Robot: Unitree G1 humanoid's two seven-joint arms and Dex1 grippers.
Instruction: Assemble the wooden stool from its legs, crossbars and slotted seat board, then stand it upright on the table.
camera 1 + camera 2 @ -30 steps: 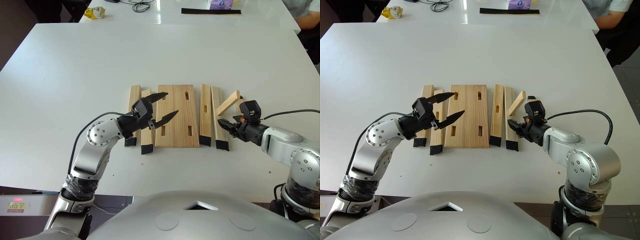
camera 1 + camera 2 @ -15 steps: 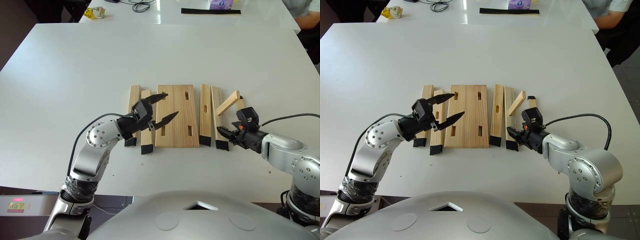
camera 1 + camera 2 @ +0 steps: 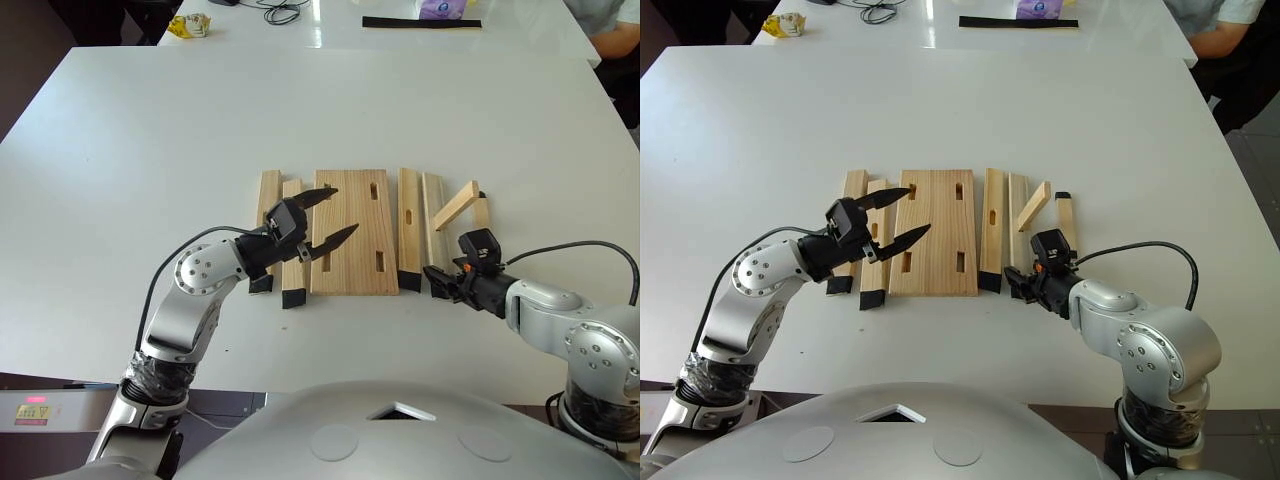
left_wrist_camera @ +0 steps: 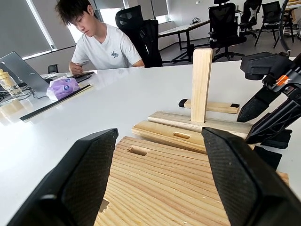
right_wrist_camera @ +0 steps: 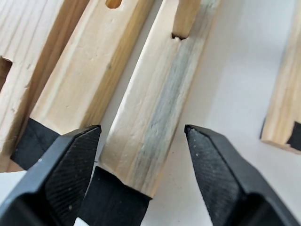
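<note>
Right gripper sits low over the white table, at the near edge of the laid-out parts. Claw spread. In the right wrist view its fingers stand either side of the black-capped near end of the outermost right leg. A strip of bare table shows between one finger and the wood. Contact on the other side: cannot tell.

Left gripper hovers above the near-left part of the slotted seat board, claw wide apart, gripping nothing. Left wrist view shows both fingers spread over the board's grain, clear of it.

Seat board lies flat mid-table, slots up. Two legs lie side by side just left of it, black caps toward the robot. Two more lie just right of it: the inner right leg, a slot in its upper face, and the outermost beside it.

One crossbar stands upright, its lower end in the outermost right leg's slot. A short bar lies flat just beyond it, black tip at the far end.

Farther back, on a second table: a black strip, a yellow object, cables.
</note>
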